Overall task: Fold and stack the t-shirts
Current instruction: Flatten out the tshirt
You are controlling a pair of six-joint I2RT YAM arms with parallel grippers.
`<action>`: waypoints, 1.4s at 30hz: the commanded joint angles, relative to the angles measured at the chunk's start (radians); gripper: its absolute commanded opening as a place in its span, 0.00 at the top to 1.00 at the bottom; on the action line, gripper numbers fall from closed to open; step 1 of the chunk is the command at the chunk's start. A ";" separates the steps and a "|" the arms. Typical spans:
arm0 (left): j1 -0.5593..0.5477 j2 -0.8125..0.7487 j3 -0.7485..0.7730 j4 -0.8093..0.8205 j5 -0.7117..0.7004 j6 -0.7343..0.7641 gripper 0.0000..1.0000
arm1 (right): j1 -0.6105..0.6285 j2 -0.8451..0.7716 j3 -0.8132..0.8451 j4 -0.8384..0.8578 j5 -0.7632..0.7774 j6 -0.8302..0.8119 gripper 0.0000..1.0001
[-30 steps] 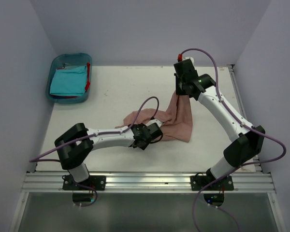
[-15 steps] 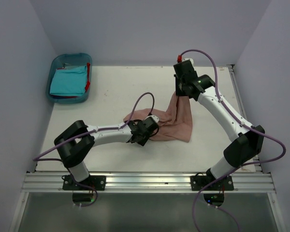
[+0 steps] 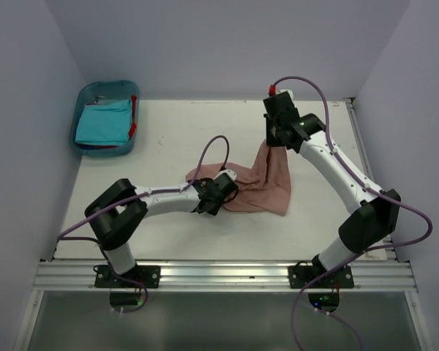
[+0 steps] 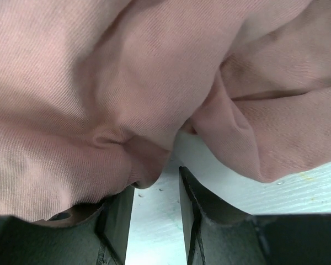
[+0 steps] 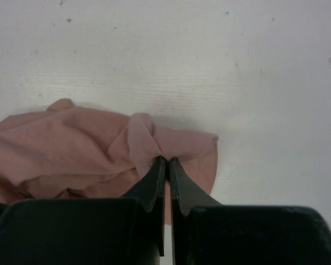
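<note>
Since a second ago, our left gripper [image 3: 223,190] has drawn back from the near edge of the table [image 3: 168,131]. It now sits at the near-left edge of the pink t-shirt [image 3: 267,186], and the arm's elbow has folded in closer to its base. The heap of cloth on that side has bunched slightly, while our right arm has hardly shifted.

From the left wrist view, we see our left gripper [image 4: 154,185] with its jaws a narrow way apart. Bare table shows through the gap. A rounded fold of the pink t-shirt [image 4: 127,83] hangs right at the fingertips, but it is not pinched between them.

Our right gripper [image 3: 274,140] is raised over the far right part of the table, pulling one corner of the shirt up into a peak. The rest of the shirt trails down and lies crumpled on the table toward the left gripper. In the right wrist view, the right gripper [image 5: 165,160] is clamped tight on a gathered tuck of the pink t-shirt [image 5: 71,149].

At the far left corner stands a blue bin [image 3: 108,85]. A folded turquoise t-shirt [image 3: 102,123] lies on top inside it, and a strip of a red t-shirt [image 3: 134,121] shows along the bin's right side.
</note>
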 commanded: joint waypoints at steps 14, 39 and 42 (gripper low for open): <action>0.008 -0.047 0.012 -0.056 -0.112 -0.041 0.60 | -0.005 -0.024 -0.009 0.031 -0.021 -0.019 1.00; 0.108 0.054 -0.071 0.062 0.014 -0.009 0.88 | -0.008 -0.029 -0.022 0.029 -0.027 -0.022 1.00; 0.110 0.063 -0.071 0.065 0.014 -0.014 1.00 | -0.008 -0.033 -0.028 0.029 -0.024 -0.022 1.00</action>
